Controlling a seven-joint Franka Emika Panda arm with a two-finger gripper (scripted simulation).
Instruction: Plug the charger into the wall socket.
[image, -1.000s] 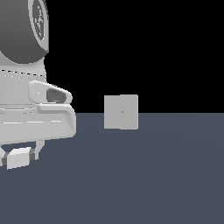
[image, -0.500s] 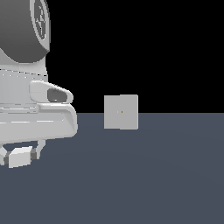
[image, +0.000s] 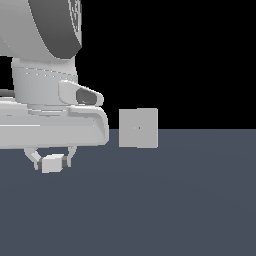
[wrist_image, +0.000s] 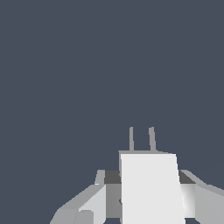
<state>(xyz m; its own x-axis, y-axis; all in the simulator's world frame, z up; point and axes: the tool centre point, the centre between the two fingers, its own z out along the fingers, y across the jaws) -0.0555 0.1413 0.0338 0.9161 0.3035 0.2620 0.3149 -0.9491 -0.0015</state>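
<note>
A flat, dark blue-grey floor runs back to a black backdrop.

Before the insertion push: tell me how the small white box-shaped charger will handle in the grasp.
The small white box-shaped charger looks rigid, so probably no flexing. Its flat sides between the fingers suggest a stable hold. Its two thin prongs may bend if misaligned.

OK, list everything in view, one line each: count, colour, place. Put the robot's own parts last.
charger: one, white-grey block, between the fingers, above the floor at the exterior view's left; two thin prongs show in the wrist view.
wall socket: one, light-grey square panel with a yellowish centre dot, upright, to the exterior view's right of the charger.
floor: one, dark blue-grey, under everything.
arm: one, white and grey, exterior view's left.
end effector: one, light grey, shut on the charger.
</note>
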